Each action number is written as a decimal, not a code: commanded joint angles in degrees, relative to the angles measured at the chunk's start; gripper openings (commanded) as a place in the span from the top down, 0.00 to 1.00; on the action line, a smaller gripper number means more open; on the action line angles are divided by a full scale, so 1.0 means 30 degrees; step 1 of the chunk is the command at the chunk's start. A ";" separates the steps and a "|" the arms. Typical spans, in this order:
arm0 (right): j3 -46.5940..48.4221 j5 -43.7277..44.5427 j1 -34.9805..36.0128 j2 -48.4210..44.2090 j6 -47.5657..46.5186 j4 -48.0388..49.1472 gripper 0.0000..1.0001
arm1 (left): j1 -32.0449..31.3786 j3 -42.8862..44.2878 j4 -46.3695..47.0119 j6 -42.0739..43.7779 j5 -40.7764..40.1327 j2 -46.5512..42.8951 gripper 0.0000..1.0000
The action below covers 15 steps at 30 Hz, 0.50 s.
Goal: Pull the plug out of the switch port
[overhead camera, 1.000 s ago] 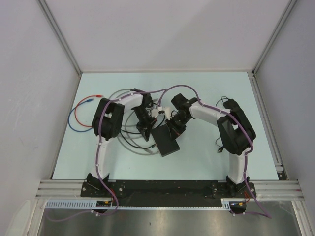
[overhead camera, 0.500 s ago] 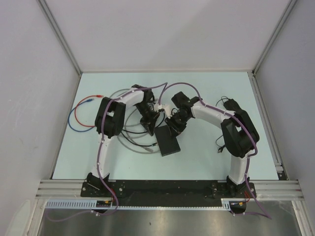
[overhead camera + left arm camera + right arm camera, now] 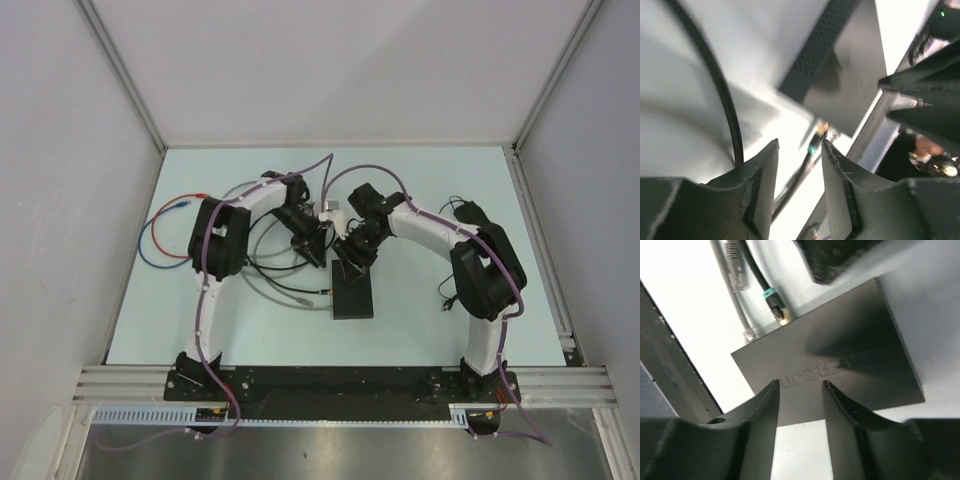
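Pale blue-green table with white walls on three sides. The switch lies flat just 6 o'clock of table centre, long axis running 12 to 6.

Both arms reach in to its 12 o'clock end. The left gripper is at about 11 o'clock of the switch, and the right gripper is over the 12 o'clock edge.

Left wrist view: the left gripper has its jaws apart with nothing between them. The plug shows through the gap, just beside a corner of the switch. A black cable curves past at 10 o'clock.

Right wrist view: the right gripper also has its jaws spread and empty, hanging over the switch top. Cannot tell if the fingers touch it. The plug, with a teal boot and black lead, is at 11 o'clock of the switch with its gold tip against the edge. Cannot tell if any of it sits in a socket. A grey cable with a clear connector runs just beside the plug at its 9 o'clock side.

Top view: the plug is at 9 o'clock of the switch. Grey cable loops lie around the left arm. A red and blue cable loop lies at the table's 9 o'clock, well apart from the switch.
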 commanded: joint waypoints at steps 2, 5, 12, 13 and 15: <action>0.0425 -0.1618 -0.0445 0.0875 -0.0070 -0.0188 0.71 | 0.0534 -0.3007 0.0358 0.1778 0.2231 -0.2256 0.51; 0.0367 -0.1882 -0.0738 0.1373 -0.0217 -0.0451 0.85 | 0.0359 -0.4561 0.1379 0.1550 0.2440 -0.2841 0.50; -0.0102 -0.2497 -0.1266 0.2516 0.0163 0.0104 0.91 | 0.0007 -0.5998 0.3608 0.0259 0.2263 -0.2756 0.50; -0.0102 -0.2643 -0.1353 0.2633 0.0251 0.0163 0.91 | -0.0080 -0.6087 0.3668 0.0258 0.2292 -0.2668 0.50; -0.0102 -0.2877 -0.1412 0.2780 0.0484 0.0280 0.91 | -0.0198 -0.6496 0.3872 0.0316 0.2322 -0.2667 0.51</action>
